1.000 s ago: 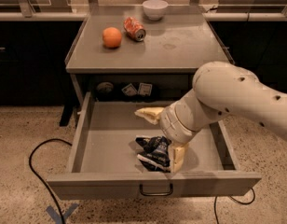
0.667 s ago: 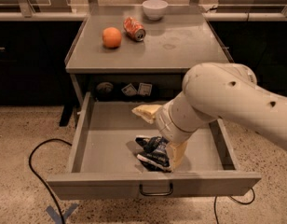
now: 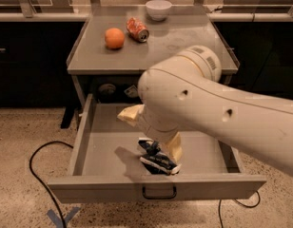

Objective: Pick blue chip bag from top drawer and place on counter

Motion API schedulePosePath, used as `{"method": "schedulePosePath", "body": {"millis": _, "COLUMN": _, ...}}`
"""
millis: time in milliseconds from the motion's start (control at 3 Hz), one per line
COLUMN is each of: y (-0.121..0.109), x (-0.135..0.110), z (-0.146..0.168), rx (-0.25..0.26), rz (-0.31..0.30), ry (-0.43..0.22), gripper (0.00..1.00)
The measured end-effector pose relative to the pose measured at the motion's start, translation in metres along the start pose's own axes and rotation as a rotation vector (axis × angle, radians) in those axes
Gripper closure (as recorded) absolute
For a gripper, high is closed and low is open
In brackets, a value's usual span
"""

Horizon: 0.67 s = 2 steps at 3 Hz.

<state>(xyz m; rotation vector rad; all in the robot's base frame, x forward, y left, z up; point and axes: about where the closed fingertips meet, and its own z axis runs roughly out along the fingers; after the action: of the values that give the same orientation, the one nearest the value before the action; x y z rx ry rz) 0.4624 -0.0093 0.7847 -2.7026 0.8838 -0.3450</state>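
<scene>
The top drawer (image 3: 96, 190) is pulled wide open below the counter (image 3: 184, 49). The blue chip bag (image 3: 158, 159) lies crumpled on the drawer floor near the front, at the centre. My gripper (image 3: 152, 133) hangs low inside the drawer just above the bag, at the end of my big pale arm. Its two yellowish fingers (image 3: 130, 114) are spread apart, one at the back left and one right beside the bag. The bag's back part is hidden by the gripper. The drawer's dark wire handle (image 3: 159, 193) shows on the front panel.
On the counter sit an orange (image 3: 114, 38), a tipped red-orange soda can (image 3: 137, 29) and a white bowl (image 3: 158, 8). A black cable (image 3: 36, 172) loops on the floor left of the drawer. Blue tape (image 3: 61, 217) marks the floor.
My arm has swung left and closer to the camera, hiding more of the drawer's right side. The gripper stays over the bag with fingers spread. The bag has not moved.
</scene>
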Motion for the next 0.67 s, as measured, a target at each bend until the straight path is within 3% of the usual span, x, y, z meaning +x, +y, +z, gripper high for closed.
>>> {"method": "schedulePosePath", "body": {"millis": 333, "y": 0.002, "x": 0.004, "z": 0.011, "rx": -0.063, "rz": -0.097, "ry": -0.01, "gripper": 0.0}}
{"method": "schedulePosePath", "body": {"millis": 667, "y": 0.01, "x": 0.014, "z": 0.019, "rx": -0.077, "rz": -0.148, "ry": -0.014, "gripper": 0.0}}
